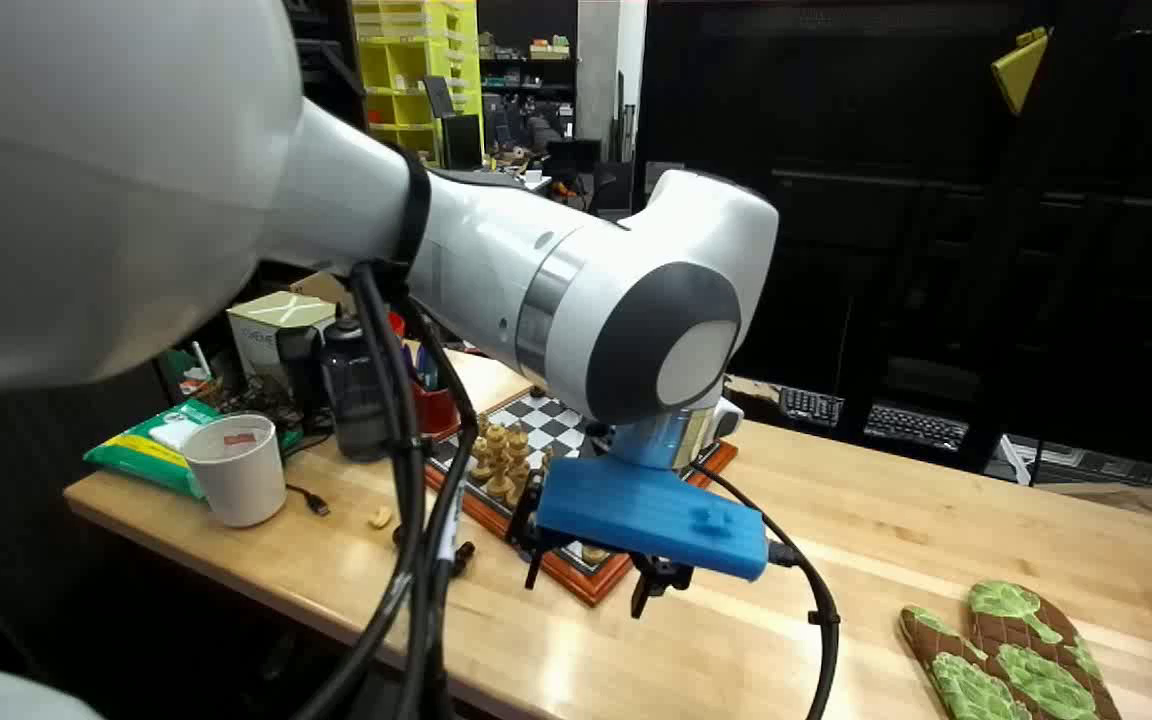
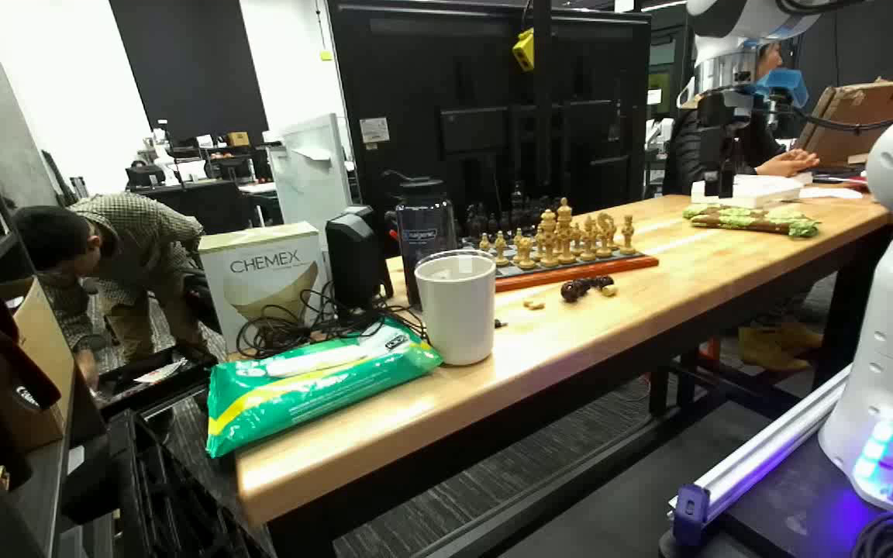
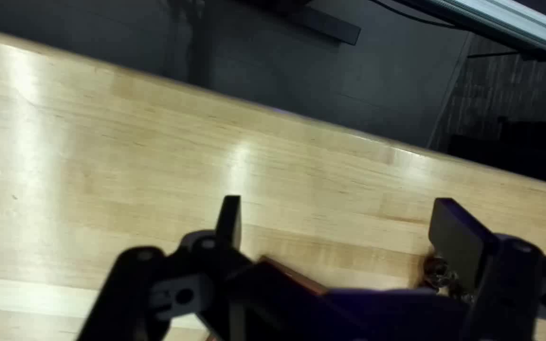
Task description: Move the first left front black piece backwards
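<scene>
A chessboard with a red-brown rim (image 1: 576, 580) lies on the wooden table, and its rim also shows in an exterior view (image 2: 586, 273). Black pieces (image 2: 516, 211) stand at its far side, behind tan pieces (image 2: 563, 240); which black one is meant cannot be told. In an exterior view the arm hides most of the black pieces. Several dark pieces (image 2: 586, 287) lie on the table beside the board, and some show in the wrist view (image 3: 436, 272). My gripper (image 3: 337, 208) is open and empty above the table by the board's corner; it also shows in an exterior view (image 1: 586, 588).
A white cup (image 2: 456, 310), a green wipes pack (image 2: 322, 380), a dark bottle (image 2: 422, 221), a black speaker-like box (image 2: 357, 260) and a Chemex box (image 2: 264, 279) stand beside the board. An oven mitt (image 1: 1016, 650) lies at the table's other end. Cables hang from the arm.
</scene>
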### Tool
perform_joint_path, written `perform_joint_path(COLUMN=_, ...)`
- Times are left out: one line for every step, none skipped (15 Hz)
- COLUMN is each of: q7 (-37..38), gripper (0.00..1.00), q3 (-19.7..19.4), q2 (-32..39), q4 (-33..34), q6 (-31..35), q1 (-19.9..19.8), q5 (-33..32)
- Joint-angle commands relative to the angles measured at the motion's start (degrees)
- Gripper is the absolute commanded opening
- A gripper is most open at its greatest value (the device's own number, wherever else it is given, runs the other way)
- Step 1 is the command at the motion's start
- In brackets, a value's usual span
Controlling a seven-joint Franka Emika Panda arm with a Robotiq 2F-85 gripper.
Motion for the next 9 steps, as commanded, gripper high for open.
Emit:
perform_joint_path(q7=-0.75, gripper=1.0, q3=1.48, q2=0.35, q4=0.09, q6=-0.07, q1=-1.57, q5=0.84)
perform_joint_path(q7=-0.23, gripper=1.0, q3=2.16, q2=0.86, q4=0.72, q6=-0.13, q1=-1.02, q5=1.27)
perform_joint_path(q7=0.06, gripper=1.0, q3=2.82, q2=1.18, q4=1.15, q6=-0.15, q1=-0.58, q5=1.56)
perform_joint_path(q7=0.63, gripper=1.0, q3=3.97, q2=1.77, q4=1.95, q6=-0.23, q1=0.16, q5=2.05)
perform_joint_path(q7=1.03, gripper=1.0, q3=5.08, q2=2.31, q4=2.64, q6=-0.19, q1=0.72, q5=2.37)
perform_joint_path(q7=1.38, gripper=1.0, q3=6.32, q2=3.08, q4=3.72, q6=-0.22, q1=1.44, q5=2.95)
perform_joint_path(q7=1.94, gripper=1.0, q3=7.82, q2=4.28, q4=5.05, q6=0.01, q1=2.32, q5=3.52)
perform_joint_path(q7=2.45, gripper=1.0, q3=9.14, q2=5.47, q4=6.38, q6=0.04, q1=2.98, q5=3.78)
perform_joint_path(q7=3.22, gripper=1.0, q3=10.56, q2=7.36, q4=8.13, q6=0.56, q1=4.06, q5=4.29)
